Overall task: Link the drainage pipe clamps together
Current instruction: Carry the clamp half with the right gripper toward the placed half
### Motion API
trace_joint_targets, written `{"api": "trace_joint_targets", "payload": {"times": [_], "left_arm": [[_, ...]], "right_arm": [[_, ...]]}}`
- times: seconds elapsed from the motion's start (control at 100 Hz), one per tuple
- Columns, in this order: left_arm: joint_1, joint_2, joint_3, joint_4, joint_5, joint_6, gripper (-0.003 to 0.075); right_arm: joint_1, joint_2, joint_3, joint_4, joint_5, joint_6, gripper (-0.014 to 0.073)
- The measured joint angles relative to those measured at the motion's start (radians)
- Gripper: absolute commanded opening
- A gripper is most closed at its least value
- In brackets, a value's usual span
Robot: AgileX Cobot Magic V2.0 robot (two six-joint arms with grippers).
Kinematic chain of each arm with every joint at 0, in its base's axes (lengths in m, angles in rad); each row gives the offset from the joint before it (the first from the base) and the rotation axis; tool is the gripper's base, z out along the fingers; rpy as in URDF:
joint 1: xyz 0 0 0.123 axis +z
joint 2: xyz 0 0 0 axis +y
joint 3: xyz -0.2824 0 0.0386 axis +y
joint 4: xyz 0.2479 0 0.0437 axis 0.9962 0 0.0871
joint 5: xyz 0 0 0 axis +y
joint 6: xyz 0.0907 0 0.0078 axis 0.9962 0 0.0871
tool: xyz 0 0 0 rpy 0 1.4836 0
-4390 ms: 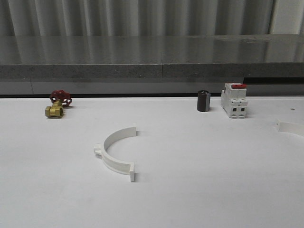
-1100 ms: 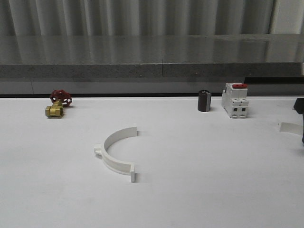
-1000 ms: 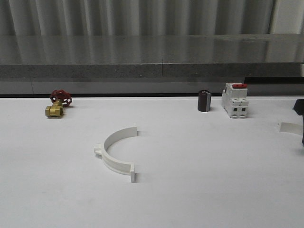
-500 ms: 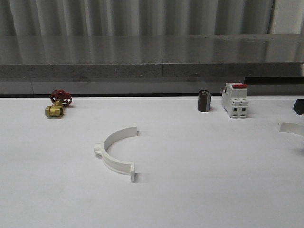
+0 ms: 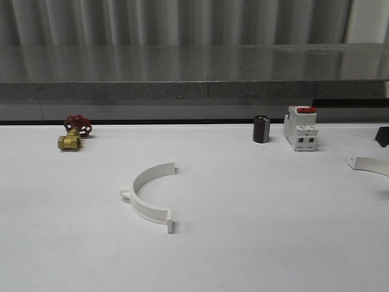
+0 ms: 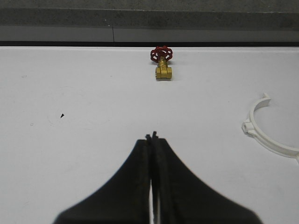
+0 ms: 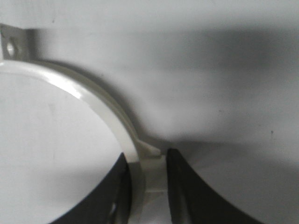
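On the white desk (image 5: 243,243) one clamp half (image 5: 148,194) lies flat near the middle, its curved back turned toward the brass valve (image 5: 73,133) side and its two end tabs pointing toward the breaker (image 5: 300,128) side. The valve, with its red handwheel, stands well apart from this clamp half, behind it near the far edge of the desk. The white breaker with the red switch stands at the far edge too, and a small dark cylinder (image 5: 261,129) is just beside it, between the breaker and the valve but much closer to the breaker. The second clamp half (image 5: 371,165) is far from the first one, in front of the breaker and beyond it toward the frame edge, where only a part of it shows; if it touches the desk there, the front view does not tell. In the right wrist view the right hand (image 7: 146,186) pinches this second clamp half (image 7: 93,100) at its outer lug, one dark finger (image 7: 180,186) on each side of the white band. In the left wrist view the left hand (image 6: 152,140) is pressed together with nothing between its fingers, above bare desk, and the first clamp half (image 6: 266,135) is off to one side of it.
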Motion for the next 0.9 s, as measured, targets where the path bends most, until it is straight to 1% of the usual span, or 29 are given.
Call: {"api": "trace_joint_targets", "payload": {"times": [0.1, 0.24, 0.33, 0.47, 0.63, 0.78, 0.9], "left_arm": [[0.0, 0.0, 0.0, 0.0, 0.0, 0.0, -0.002], [0.0, 0.0, 0.0, 0.0, 0.0, 0.0, -0.002], [0.0, 0.0, 0.0, 0.0, 0.0, 0.0, -0.002], [0.0, 0.0, 0.0, 0.0, 0.0, 0.0, -0.002], [0.0, 0.0, 0.0, 0.0, 0.0, 0.0, -0.002], [0.0, 0.0, 0.0, 0.0, 0.0, 0.0, -0.002], [0.0, 0.0, 0.0, 0.0, 0.0, 0.0, -0.002]], "right_arm": [[0.0, 0.0, 0.0, 0.006, 0.007, 0.0, 0.0038], [0.012, -0.01, 0.0, 0.058, 0.013, 0.027, 0.0038], [0.048, -0.04, 0.0, 0.068, 0.015, 0.056, 0.0041], [0.143, -0.08, -0.006, 0.076, 0.031, 0.138, 0.0041], [0.282, -0.085, -0.039, 0.059, 0.048, 0.278, 0.0041], [0.408, -0.085, -0.084, -0.027, 0.068, 0.474, 0.0041], [0.486, -0.067, -0.12, -0.113, 0.095, 0.623, 0.0041]]}}
